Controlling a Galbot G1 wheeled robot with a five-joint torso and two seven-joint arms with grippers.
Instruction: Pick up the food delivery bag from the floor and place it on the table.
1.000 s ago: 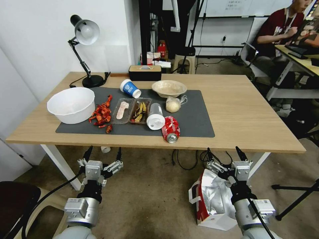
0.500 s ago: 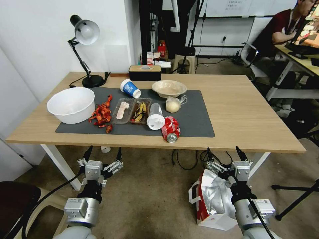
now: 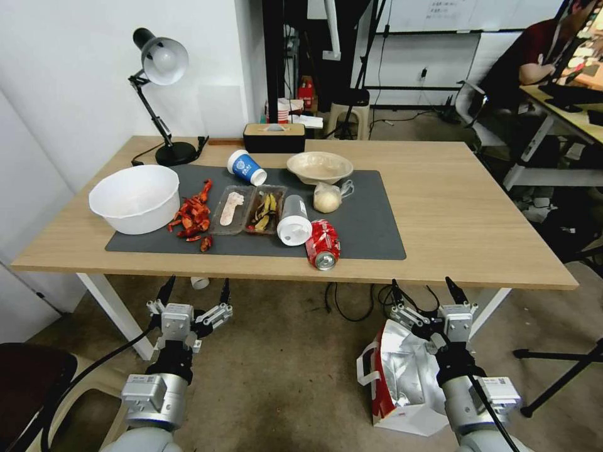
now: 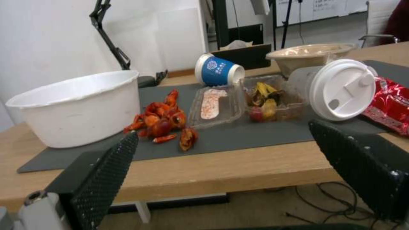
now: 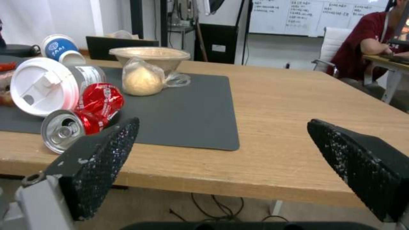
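While the food delivery bag [image 3: 402,376] stands on the floor [image 3: 289,370] beneath the wide-open right gripper [image 3: 426,290], its near-left white handle should be approached from above, the left gripper [image 3: 193,289] held equally wide.

The table [image 3: 452,213] carries a mat [image 3: 370,232]. On the mat: bowl [image 3: 134,198] at nine o'clock, cup [image 3: 245,167] and beige bowl [image 3: 319,166] at twelve, can [image 3: 323,243] at six. A lamp [image 3: 164,94] stands at eleven o'clock. The bag [image 3: 402,376] sits on the floor [image 3: 289,370] at five o'clock.
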